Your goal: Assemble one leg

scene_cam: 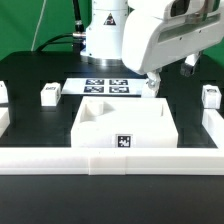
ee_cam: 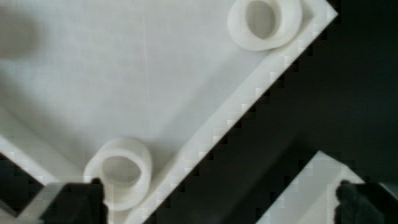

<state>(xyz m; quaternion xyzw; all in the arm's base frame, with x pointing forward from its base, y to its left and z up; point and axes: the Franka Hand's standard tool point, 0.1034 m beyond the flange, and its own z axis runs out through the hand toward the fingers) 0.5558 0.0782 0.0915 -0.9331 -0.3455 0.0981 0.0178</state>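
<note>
On the black tabletop (scene_cam: 40, 122), a blocky white leg (scene_cam: 48, 94) (smooth plastic).

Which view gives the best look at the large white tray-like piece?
The exterior view: the whole tray-like piece shows, walls and front tag included. The wrist view shows only a close-up of one edge with two round holes.

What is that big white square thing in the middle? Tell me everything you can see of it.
The white square piece looks like smooth plastic, tray-like with low raised walls and round holes at its corners. A marker tag sits on its near wall. It lies flat on the black table; the gripper is over one far corner.
</note>
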